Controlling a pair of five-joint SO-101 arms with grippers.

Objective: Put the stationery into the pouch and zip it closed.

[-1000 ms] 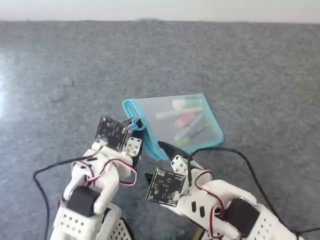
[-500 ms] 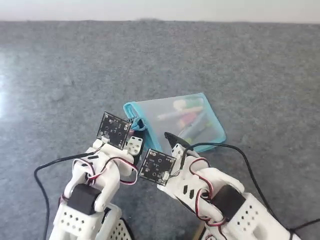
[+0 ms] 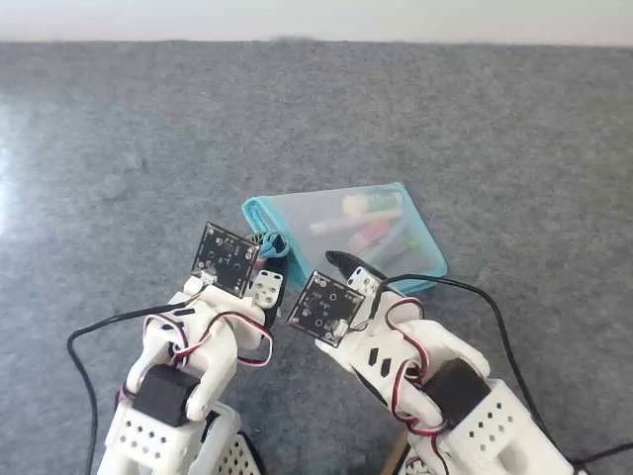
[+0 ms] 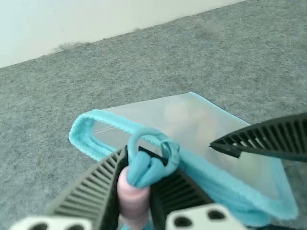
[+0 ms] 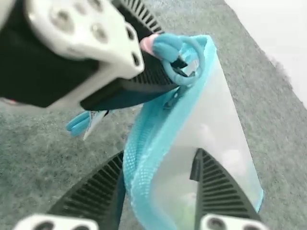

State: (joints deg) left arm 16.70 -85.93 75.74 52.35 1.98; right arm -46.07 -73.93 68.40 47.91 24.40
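One pouch [image 3: 381, 213] lies near the middle of the grey worktop [image 3: 119, 129]. Its stationery [image 3: 371, 230] is already inside: several pens, too overlapped to count. The left hand [image 4: 144, 165] is clenched on the teal loop [image 4: 169, 149] at the pouch's corner, likely anchoring it for zipping. The right hand [image 5: 160, 155] is spread, straddling the zip edge [image 5: 139, 163] and gripping nothing yet.

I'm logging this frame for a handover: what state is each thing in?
Pouch: tilted, mouth end lifted, mouth apparently partly open.
Stationery: inside the pouch.
Left tool: shut on pull tab.
Pull tab: clamped.
Right tool: open, straddling the pouch's zipper edge.
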